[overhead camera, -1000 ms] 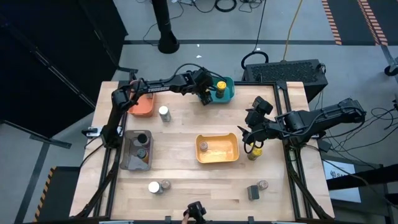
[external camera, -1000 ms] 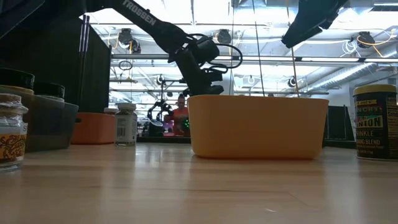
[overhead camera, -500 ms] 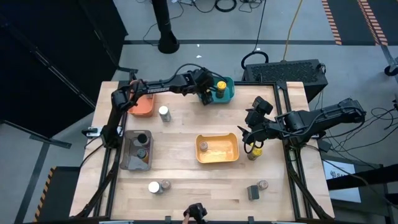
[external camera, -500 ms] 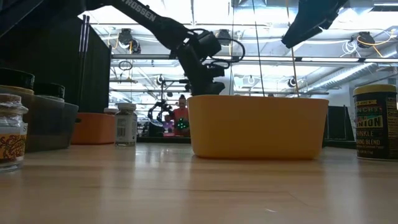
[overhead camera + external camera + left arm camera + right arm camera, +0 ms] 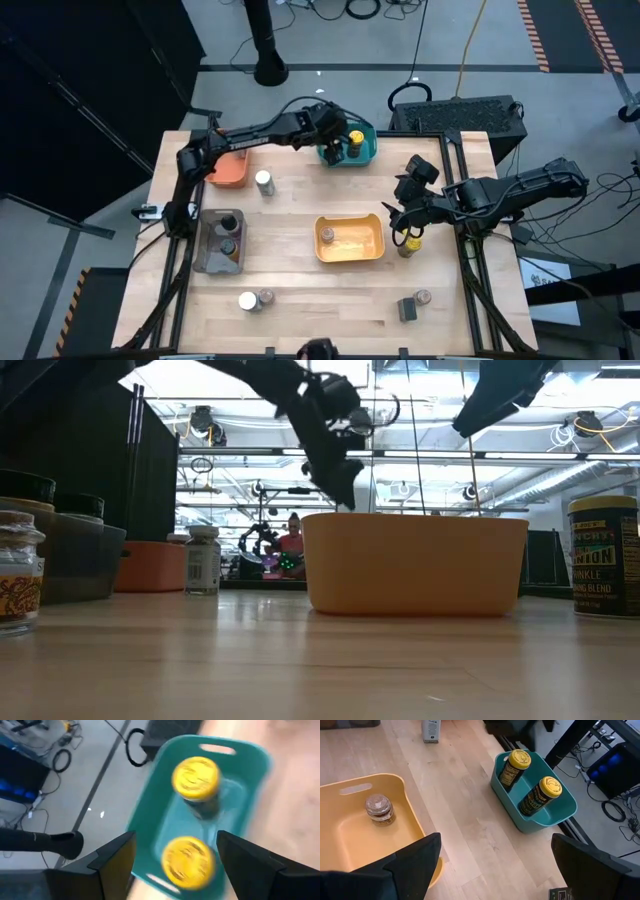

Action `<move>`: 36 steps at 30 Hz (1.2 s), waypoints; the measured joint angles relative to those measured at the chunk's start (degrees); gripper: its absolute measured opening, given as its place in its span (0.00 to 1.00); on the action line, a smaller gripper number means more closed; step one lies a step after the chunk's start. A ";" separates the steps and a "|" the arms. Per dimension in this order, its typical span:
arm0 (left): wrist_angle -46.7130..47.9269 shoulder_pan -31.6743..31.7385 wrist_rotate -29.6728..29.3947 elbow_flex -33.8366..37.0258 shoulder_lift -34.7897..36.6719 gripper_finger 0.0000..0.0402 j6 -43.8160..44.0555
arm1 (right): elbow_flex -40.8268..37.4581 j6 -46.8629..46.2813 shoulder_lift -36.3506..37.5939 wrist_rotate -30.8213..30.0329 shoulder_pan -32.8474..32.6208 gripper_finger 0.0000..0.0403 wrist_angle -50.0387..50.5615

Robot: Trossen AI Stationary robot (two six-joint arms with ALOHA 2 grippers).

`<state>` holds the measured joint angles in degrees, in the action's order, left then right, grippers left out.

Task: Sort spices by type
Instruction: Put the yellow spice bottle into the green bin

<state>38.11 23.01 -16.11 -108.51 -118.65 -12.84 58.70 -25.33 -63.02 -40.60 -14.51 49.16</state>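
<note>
Standing at the counter's (image 5: 300, 300) near edge are four loose jars, while the yellow bin (image 5: 350, 239) holds one jar (image 5: 379, 808). The right tool (image 5: 405, 226) hangs spread wide over a yellow-lidded jar (image 5: 603, 556) beside it. Farthest back, the left tool (image 5: 333, 135), fingers apart and empty, hovers just above two yellow-lidded jars (image 5: 196, 778) in the teal bin (image 5: 366, 150).

Both arms are black, jointed tubes trailing thin black cables, each ending in a gripper with two flat, dark, wedge-shaped fingers (image 5: 420, 862).
</note>
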 joint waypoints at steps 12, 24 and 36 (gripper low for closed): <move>-4.00 -10.28 -0.63 15.62 16.09 0.71 3.26 | -1.98 -10.45 0.02 -0.12 -0.81 0.90 5.10; -7.25 -27.20 -8.99 43.70 43.68 0.71 21.20 | -4.17 -14.51 0.00 0.26 -0.94 0.90 2.73; 3.28 -32.04 -16.14 46.25 47.54 0.71 19.73 | -4.15 -14.29 0.00 0.48 -0.94 0.90 -1.27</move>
<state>41.39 -9.03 -32.24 -62.26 -71.11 6.89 54.54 -39.62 -63.02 -40.12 -15.44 47.89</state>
